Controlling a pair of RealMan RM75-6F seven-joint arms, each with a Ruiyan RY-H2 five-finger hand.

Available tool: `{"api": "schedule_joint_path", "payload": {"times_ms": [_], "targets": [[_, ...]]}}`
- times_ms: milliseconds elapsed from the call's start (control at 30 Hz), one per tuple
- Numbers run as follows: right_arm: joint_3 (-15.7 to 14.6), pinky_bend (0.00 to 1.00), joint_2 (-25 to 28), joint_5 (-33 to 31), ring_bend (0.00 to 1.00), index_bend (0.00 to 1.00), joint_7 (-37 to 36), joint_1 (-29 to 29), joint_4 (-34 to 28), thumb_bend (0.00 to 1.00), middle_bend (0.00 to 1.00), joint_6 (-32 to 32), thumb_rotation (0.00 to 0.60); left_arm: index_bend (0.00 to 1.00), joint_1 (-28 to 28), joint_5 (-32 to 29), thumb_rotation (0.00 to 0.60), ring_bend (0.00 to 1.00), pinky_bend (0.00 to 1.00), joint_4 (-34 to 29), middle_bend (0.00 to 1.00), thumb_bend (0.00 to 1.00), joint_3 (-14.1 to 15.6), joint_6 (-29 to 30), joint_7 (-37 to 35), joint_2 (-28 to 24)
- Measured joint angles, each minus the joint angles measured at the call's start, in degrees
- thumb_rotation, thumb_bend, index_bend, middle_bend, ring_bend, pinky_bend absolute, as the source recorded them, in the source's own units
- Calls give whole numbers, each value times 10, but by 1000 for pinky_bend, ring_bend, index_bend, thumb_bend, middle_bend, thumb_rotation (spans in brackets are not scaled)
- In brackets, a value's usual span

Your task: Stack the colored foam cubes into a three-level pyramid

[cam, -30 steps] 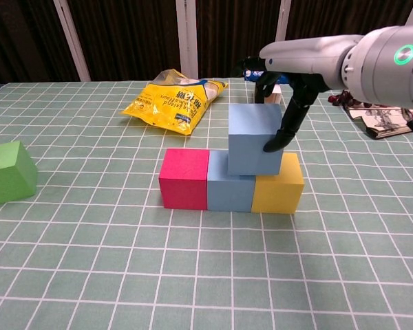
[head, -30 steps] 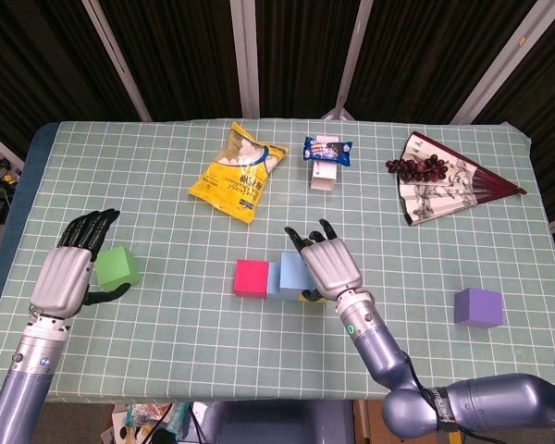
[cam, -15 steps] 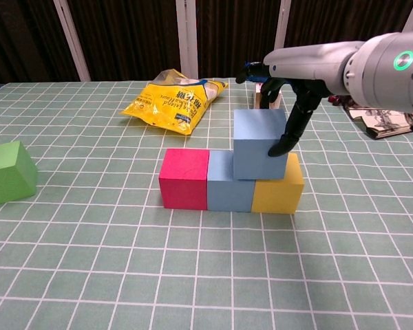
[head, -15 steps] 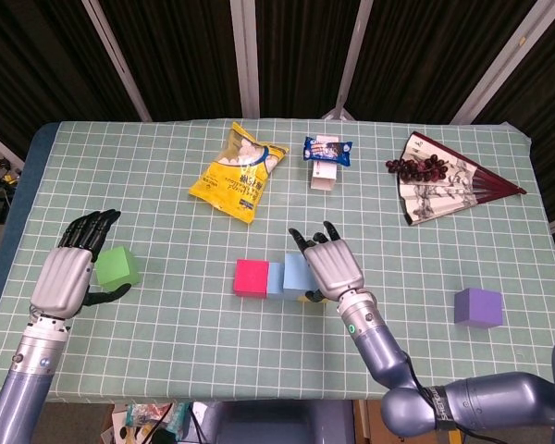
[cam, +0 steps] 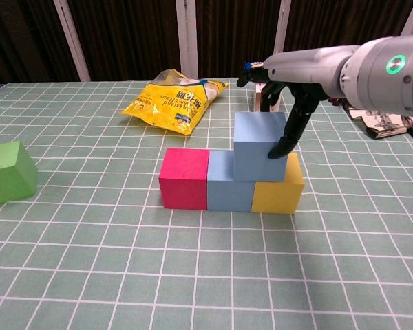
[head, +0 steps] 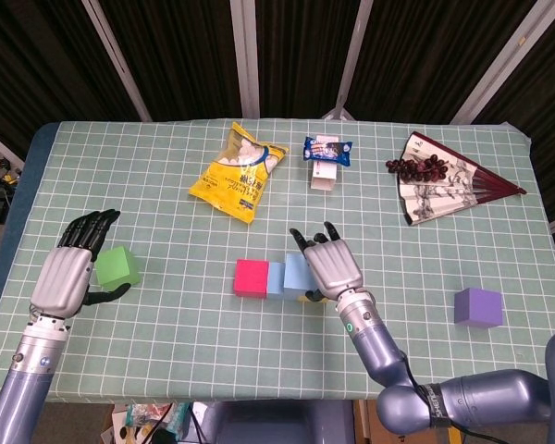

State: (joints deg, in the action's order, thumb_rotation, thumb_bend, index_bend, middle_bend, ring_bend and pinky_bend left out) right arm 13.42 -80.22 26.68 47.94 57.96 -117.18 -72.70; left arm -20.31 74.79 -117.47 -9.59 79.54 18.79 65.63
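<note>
Right hand grips the upper blue cube, thumb on its front face. It sits atop the lower blue cube and yellow cube. Left hand open, fingers spread beside the green cube.

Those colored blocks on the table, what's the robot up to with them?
It is building a small pyramid. A pink block, a blue block and a yellow block sit side by side as the bottom row. The right hand is touching a second blue block placed on top, over the blue and yellow ones. The left hand hovers near a green block. A purple block waits off to the right.
</note>
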Motion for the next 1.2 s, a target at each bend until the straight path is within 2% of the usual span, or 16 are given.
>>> {"api": "schedule_joint_path", "payload": {"times_ms": [1200], "targets": [[-5, 0, -7, -3, 223, 0, -7, 6, 5, 201, 410, -9, 600, 0, 0, 1, 600, 66, 68, 1, 69, 13, 0, -1, 2, 1]]}}
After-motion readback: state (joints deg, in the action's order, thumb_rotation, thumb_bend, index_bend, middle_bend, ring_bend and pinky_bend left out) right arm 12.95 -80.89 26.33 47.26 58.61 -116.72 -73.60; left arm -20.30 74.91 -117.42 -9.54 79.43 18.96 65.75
